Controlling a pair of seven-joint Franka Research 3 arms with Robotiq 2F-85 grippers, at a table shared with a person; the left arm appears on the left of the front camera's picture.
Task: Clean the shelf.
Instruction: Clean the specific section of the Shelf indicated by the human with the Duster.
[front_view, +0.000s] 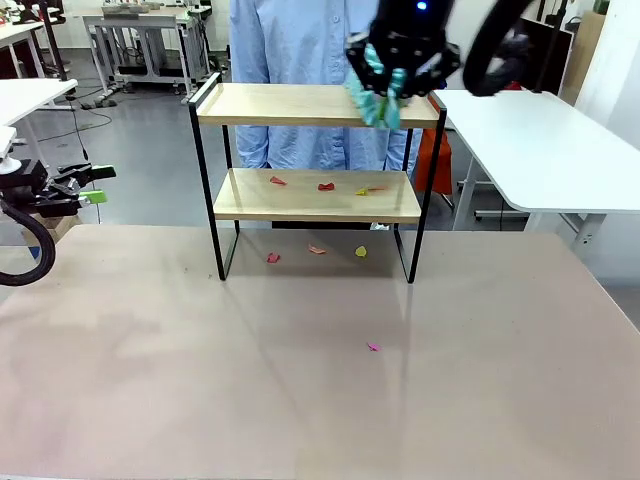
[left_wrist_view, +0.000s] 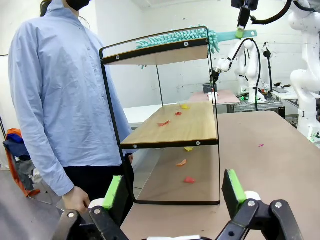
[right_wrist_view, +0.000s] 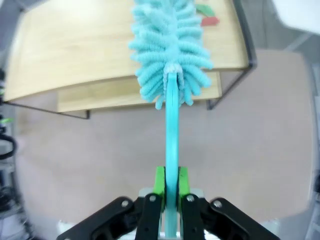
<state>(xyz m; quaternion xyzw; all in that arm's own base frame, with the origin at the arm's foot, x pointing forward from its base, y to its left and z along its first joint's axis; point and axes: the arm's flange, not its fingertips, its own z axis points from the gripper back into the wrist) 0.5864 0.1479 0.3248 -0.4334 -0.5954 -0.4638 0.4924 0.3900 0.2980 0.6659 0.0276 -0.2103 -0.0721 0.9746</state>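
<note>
While the small two-tier shelf (front_view: 300, 104) of light wooden boards in a thin black metal frame is seen standing at the far middle of the pale beige counter (front_view: 300, 400), a fluffy turquoise duster (right_wrist_view: 170, 55) with a flat turquoise plastic handle is gripped by the right hand (right_wrist_view: 170, 182). The green pads of that hand are pressed flat against both sides of the handle. The duster's head is laid on the right end of the top board, and its fibres reach past the near edge.

The left hand (left_wrist_view: 175, 190) is held low beside the counter's left side, well apart from the shelf. Its two fingers are spread wide, and nothing is held between them.

Small red and yellow paper scraps (front_view: 326, 186) are scattered on the lower board. More are seen on the counter beneath the shelf, and a single pink one (front_view: 373, 347) lies nearer the middle of the counter.

A person in a light blue shirt (front_view: 300, 40) is seen just behind the shelf, at the far side.
</note>
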